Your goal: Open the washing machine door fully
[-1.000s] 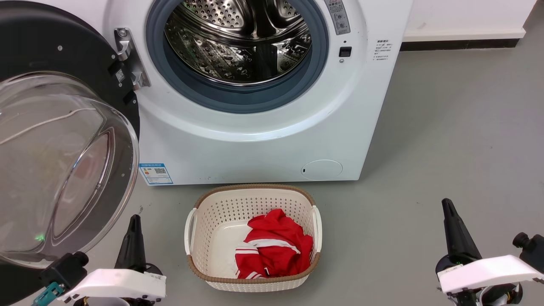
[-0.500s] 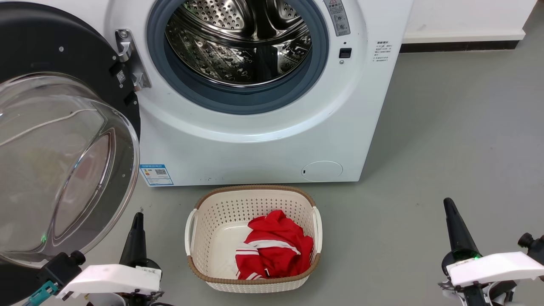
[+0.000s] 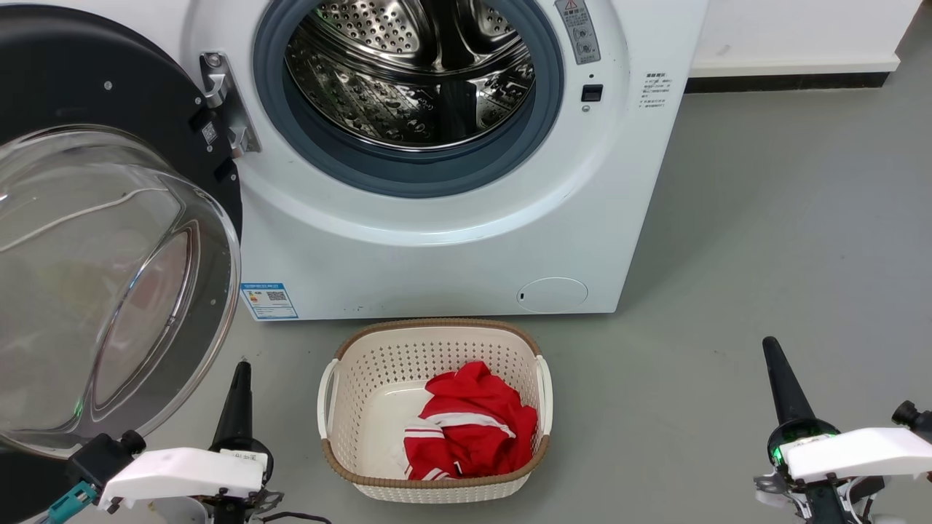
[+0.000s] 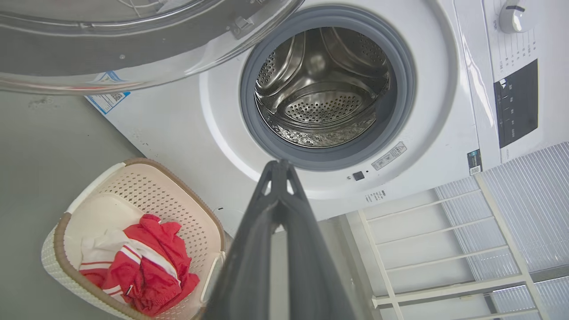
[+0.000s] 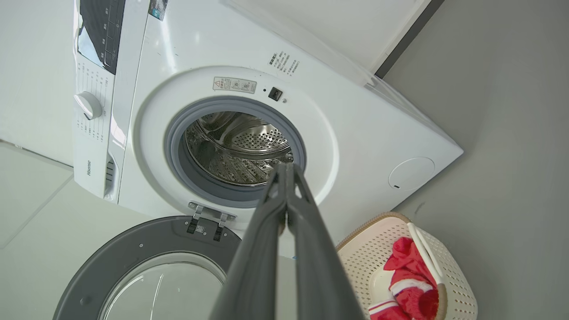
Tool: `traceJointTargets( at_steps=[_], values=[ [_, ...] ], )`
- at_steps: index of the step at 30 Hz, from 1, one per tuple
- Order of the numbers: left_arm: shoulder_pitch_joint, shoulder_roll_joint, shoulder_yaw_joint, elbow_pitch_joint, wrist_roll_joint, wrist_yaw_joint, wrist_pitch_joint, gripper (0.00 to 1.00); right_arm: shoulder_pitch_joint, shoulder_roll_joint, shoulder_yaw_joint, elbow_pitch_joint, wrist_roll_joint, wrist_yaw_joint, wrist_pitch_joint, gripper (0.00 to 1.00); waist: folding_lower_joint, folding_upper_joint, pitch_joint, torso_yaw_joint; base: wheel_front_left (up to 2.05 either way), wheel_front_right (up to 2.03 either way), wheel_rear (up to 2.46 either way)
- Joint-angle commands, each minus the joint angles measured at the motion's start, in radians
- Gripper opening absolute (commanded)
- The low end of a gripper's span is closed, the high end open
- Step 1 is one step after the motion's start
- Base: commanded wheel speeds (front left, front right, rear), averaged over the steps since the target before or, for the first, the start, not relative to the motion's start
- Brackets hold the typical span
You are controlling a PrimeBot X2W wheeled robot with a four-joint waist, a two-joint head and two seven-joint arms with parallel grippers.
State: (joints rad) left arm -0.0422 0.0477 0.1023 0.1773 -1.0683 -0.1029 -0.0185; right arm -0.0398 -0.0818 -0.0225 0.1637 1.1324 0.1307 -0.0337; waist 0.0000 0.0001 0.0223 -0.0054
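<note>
The white washing machine stands ahead with its steel drum exposed. The washing machine door, a black disc with a bulging glass bowl, hangs swung far out to the left on its metal hinge. My left gripper is shut and empty, low on the left, just right of the door's lower rim and apart from it. My right gripper is shut and empty at the lower right, far from the machine. The door crosses the top of the left wrist view above the shut left gripper. The right wrist view has the door to the left of the right gripper.
A cream perforated basket with a red and white garment sits on the grey floor before the machine. A small round white flap marks the machine's lower front. Open floor lies to the right, up to a dark baseboard.
The whole head view has shifted down a little. Both grippers have stayed nearly in place. The door holds its position.
</note>
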Motion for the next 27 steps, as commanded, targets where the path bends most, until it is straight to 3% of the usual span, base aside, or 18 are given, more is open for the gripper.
traceJointTargets(
  at_steps=[1,27],
  values=[
    [-0.022,0.003,0.003,-0.003,-0.028,-0.005,0.009,0.0,-0.023,-0.006,-0.003,-0.003,0.026,0.0,0.006,0.0,0.0,-0.0001,0.0,0.0,0.0,0.0,0.0],
    [-0.049,0.003,0.008,0.032,-0.277,-0.018,0.07,0.0,-0.049,-0.004,-0.025,0.037,0.263,0.0,0.058,0.0,0.0,-0.0001,-0.008,0.002,0.0,0.0,0.0]
  ],
)
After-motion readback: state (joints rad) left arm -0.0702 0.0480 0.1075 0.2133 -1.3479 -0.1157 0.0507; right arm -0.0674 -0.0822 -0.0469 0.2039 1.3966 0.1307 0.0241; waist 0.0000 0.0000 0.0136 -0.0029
